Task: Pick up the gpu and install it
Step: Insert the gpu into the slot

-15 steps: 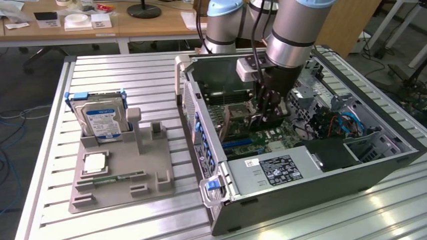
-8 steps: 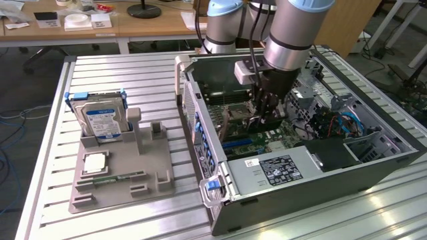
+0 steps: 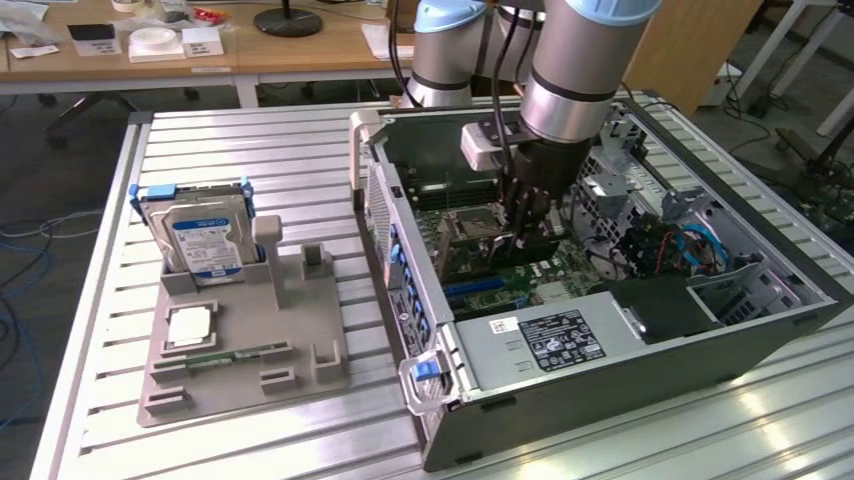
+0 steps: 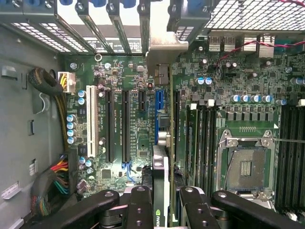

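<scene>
green motherboard [image 4: 238, 71], gpu [image 4: 160, 183] gripped edge-on in pincer [image 4: 164, 202]

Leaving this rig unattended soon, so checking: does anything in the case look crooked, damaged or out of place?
Nothing stands out. The gripper holds the gpu edge-on, parallel to the slots, with no visible tilt. No loose or bent parts show on the motherboard.
</scene>
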You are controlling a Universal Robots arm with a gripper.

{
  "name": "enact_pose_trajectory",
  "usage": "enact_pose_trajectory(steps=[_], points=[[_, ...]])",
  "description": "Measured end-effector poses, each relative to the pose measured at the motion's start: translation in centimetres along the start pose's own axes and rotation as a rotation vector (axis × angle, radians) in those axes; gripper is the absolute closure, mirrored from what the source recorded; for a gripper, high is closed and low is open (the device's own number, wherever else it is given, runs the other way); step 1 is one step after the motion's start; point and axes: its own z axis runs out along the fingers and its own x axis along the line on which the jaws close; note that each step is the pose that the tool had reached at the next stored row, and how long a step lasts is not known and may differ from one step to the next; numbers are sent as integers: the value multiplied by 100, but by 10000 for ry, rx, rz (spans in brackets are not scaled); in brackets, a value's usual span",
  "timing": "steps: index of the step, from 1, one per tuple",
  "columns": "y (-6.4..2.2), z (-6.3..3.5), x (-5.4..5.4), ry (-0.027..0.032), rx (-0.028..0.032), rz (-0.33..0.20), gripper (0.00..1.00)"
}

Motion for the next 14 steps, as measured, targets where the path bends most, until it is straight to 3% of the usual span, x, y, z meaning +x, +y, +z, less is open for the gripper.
enact_pose_trajectory(steps=[14], points=[[73, -1, 1, 0, 0, 0, 73]])
